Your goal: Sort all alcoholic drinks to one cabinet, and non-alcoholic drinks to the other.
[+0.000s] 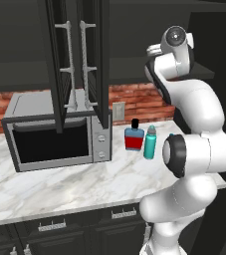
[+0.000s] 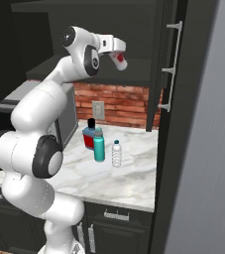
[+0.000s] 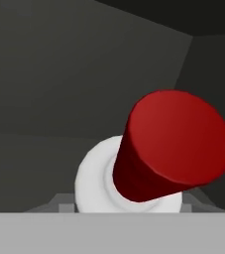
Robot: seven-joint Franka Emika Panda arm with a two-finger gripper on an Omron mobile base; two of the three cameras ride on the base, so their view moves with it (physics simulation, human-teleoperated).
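Pincer (image 2: 118, 55) up high by the open black cabinet (image 2: 171, 64), pinching the slim white bottle (image 2: 119, 60) with red cap. Blue bottle (image 2: 88, 137), teal bottle (image 2: 99, 145) and clear water bottle (image 2: 116, 153) standing close together on the marble worktop (image 2: 129, 173).

Squat blue bottle (image 1: 134, 138) stands just beside teal bottle (image 1: 150, 142) on counter (image 1: 59, 187).

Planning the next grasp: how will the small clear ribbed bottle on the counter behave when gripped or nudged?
The clear ribbed bottle looks thin-walled, so it may flex under squeeze. It is slim, upright and tall for its base, so a push could tip it. It is round, so it would likely roll once down. The teal bottle stands close beside it.
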